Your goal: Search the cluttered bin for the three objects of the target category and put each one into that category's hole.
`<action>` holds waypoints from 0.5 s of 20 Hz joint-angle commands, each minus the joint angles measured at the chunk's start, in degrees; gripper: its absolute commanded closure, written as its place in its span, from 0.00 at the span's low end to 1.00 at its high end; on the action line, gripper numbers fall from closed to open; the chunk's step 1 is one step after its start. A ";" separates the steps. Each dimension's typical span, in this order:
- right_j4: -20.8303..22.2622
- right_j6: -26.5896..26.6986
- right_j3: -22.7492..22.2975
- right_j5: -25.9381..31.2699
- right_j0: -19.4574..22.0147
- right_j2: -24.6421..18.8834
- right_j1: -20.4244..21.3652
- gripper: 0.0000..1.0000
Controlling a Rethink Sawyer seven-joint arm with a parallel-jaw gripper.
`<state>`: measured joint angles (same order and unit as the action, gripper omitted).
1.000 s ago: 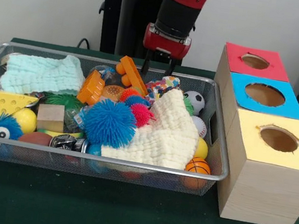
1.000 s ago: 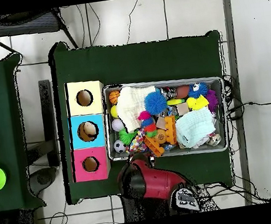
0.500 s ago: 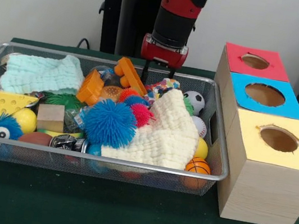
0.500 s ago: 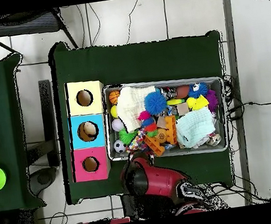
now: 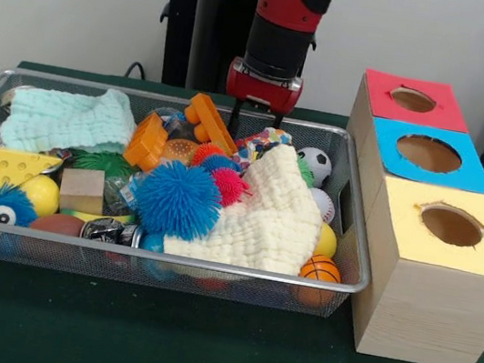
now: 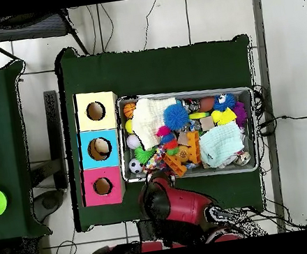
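A: Item: gripper (image 5: pixel 255 115). Where did it stand, taking the wire bin (image 5: pixel 355 255) as the mark?

B: At the bin's back rim, just above the patterned fabric toy (image 5: pixel 262 141). Two thin black fingers (image 5: pixel 236 111) hung fully open, with nothing between them.

A: Item: target objects. Which were they?

B: The category could not be told. Candidates, all inside the bin: soccer ball (image 5: pixel 315 164) in the back corner nearest the boxes, basketball (image 5: pixel 320 269) in the front corner on that side, blue spiky ball (image 5: pixel 177 199) mid-bin, cream cloth (image 5: pixel 272 216) draped across the balls beside it.

A: Item: holes?

B: Red box (image 5: pixel 415 100), blue box (image 5: pixel 429 154), yellow box (image 5: pixel 452 226), in a row just outside the bin's end.

A: How should the step have been handled?

B: In my judgement: descend straight, clear of the orange block toy (image 5: pixel 213 121) beside the fingers, and close on one object only; the cloth would likely snag and drag its neighbours.
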<state>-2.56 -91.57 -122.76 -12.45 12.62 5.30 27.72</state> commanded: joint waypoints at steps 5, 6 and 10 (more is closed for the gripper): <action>-5.65 -14.35 -0.76 9.10 -2.35 -6.16 4.97 0.00; -5.92 -13.78 -0.18 10.56 -2.59 -5.84 5.59 0.00; -6.86 -11.98 1.31 17.40 -4.74 -3.25 9.23 0.00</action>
<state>-5.03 -92.46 -123.70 -5.83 9.54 4.36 32.00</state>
